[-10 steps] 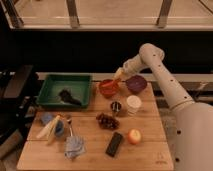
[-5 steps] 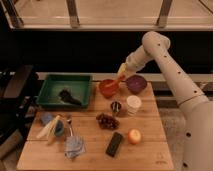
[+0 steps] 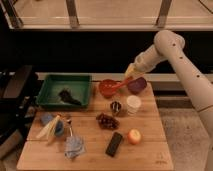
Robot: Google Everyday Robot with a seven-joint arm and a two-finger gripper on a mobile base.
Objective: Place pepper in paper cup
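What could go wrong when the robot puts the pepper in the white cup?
The pepper is long and the paper cup is short, so it might stick out and tip the cup.
The small metal cup stands right beside the paper cup, so the pepper could drop into the wrong one.
The tool is at the pepper's upper end, over the red bowl and purple bowl; a slip might land it in a bowl.
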